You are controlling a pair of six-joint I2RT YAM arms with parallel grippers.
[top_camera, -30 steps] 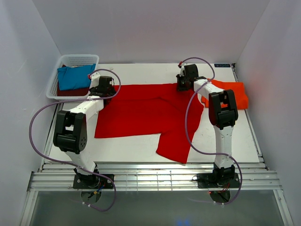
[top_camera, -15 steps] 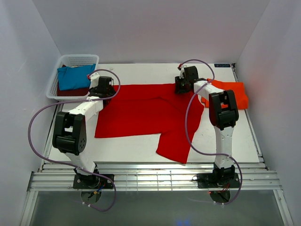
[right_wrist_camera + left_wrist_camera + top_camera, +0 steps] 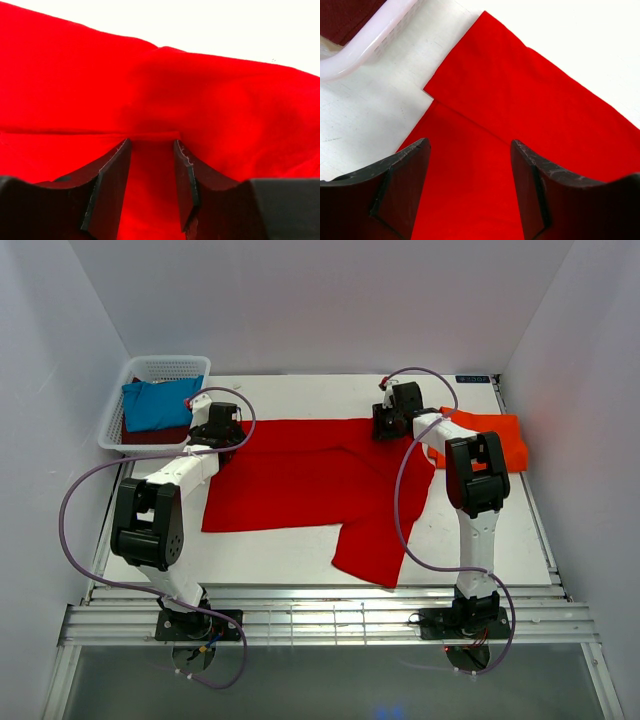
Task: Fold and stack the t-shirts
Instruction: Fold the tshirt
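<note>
Red t-shirt [image 3: 290, 480] lies spread flat on the table [image 3: 270, 555], with one flap reaching toward the near edge. Orange t-shirt [image 3: 500, 440] is at the far right. Left gripper [image 3: 470, 150] hangs over the shirt's far-left corner, jaws wide apart and empty. Right gripper [image 3: 151, 145] sits at the far edge, jaws parted over a crease with no cloth pinched. We judge a fold comes next: pinch both far points evenly, lift low and keep the edge taut.

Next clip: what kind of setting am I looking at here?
Most likely a lab robot cell, not a home: plain white walls enclose a white table, two white-and-black robot arms are bolted to a metal rail at its near edge, and a bright red cloth t-shirt lies spread on it.
</note>
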